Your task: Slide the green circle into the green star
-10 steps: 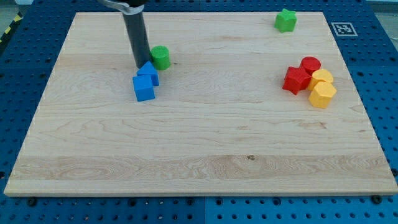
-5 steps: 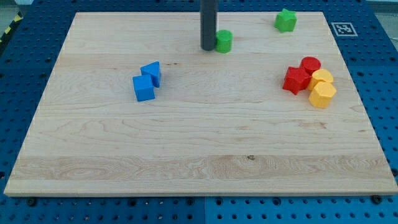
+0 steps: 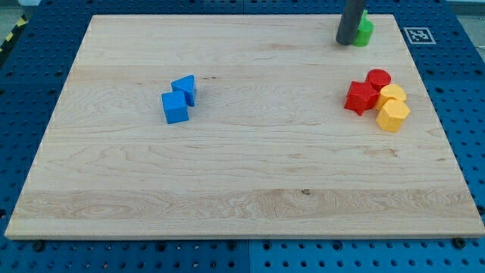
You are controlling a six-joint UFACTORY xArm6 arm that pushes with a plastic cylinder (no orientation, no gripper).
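The smooth green circle block (image 3: 366, 32) sits at the view's top right, touching my tip (image 3: 345, 42) on its right side; the rod hides most of the green there, so the star can't be made out. No claw here, just a dark matt rod. Below-right: glossy red star (image 3: 360, 97), red cylinder (image 3: 378, 79), two yellow blocks (image 3: 392, 111). Far left, two blue blocks (image 3: 178, 100) on the pale wooden board (image 3: 242, 174).
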